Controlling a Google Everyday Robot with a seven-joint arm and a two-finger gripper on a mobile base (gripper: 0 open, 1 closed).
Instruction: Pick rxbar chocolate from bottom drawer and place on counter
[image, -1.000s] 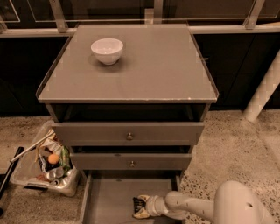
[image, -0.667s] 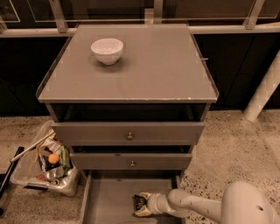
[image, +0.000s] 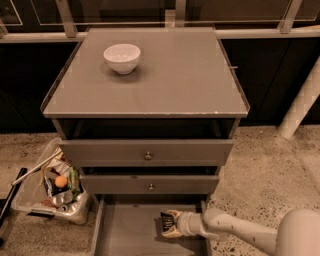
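Observation:
The bottom drawer (image: 125, 230) is pulled out at the foot of the cabinet and shows its plain grey floor. My gripper (image: 169, 224) reaches into it from the right, over the right part of the drawer. It is shut on the rxbar chocolate (image: 167, 220), a small black wrapper with white lettering that stands between the pale fingers (image: 172, 233). The counter (image: 165, 75) is the flat grey top of the cabinet, above the drawers.
A white bowl (image: 122, 57) stands at the back left of the counter. The two upper drawers (image: 147, 152) with round knobs are slightly ajar. A clear bin of rubbish (image: 52, 187) sits on the floor to the left. A white post (image: 300, 105) stands at the right.
My gripper and the black wrapper have shifted a little up and to the right inside the bottom drawer. The arm has drawn back towards the right.

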